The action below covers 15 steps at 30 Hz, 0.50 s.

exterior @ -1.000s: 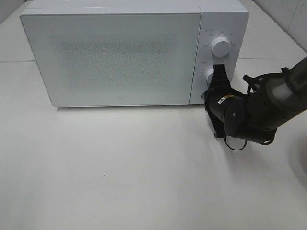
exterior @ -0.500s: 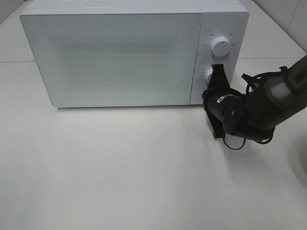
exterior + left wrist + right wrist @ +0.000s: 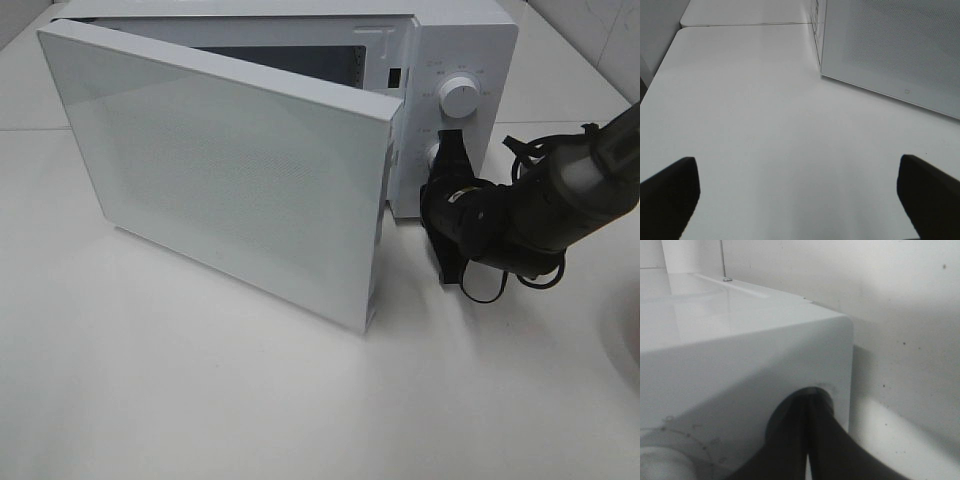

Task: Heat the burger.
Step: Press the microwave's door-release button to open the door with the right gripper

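Exterior high | microwave door [image 3: 230, 170] just swung open | right claw [image 3: 450, 150] pressed together on lower knob [image 3: 431, 157] | left claw [image 3: 800, 200] spread | burger likely loadable next

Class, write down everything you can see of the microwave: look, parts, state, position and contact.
The microwave is a white box standing on the table. Its door, with a speckled window panel, is hinged at its left edge and swung partly open, showing a strip of the cavity. The right-hand panel carries a round upper knob; the right gripper, fingers shut, meets the lower control, mostly hiding it.
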Each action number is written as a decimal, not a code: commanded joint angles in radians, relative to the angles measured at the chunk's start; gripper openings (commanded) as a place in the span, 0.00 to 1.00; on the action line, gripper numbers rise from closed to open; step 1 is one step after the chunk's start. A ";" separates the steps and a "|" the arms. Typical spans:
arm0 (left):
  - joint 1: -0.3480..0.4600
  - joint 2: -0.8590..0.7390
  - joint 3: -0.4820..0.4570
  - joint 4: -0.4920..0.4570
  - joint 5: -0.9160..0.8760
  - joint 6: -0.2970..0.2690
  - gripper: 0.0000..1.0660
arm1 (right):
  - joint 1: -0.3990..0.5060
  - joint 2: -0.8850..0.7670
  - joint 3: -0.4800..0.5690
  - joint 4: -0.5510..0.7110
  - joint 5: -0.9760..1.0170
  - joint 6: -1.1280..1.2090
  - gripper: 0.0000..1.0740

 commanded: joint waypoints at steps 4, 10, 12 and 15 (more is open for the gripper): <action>-0.001 -0.017 0.000 -0.009 -0.010 0.001 0.98 | -0.032 -0.015 -0.095 -0.115 -0.231 0.016 0.00; -0.001 -0.017 0.000 -0.009 -0.010 0.001 0.98 | -0.029 -0.032 -0.077 -0.122 -0.186 0.020 0.00; -0.001 -0.017 0.000 -0.009 -0.010 0.001 0.98 | -0.024 -0.033 -0.068 -0.119 -0.182 0.026 0.00; -0.001 -0.017 0.000 -0.009 -0.010 0.001 0.98 | -0.018 -0.038 -0.038 -0.113 -0.173 0.041 0.00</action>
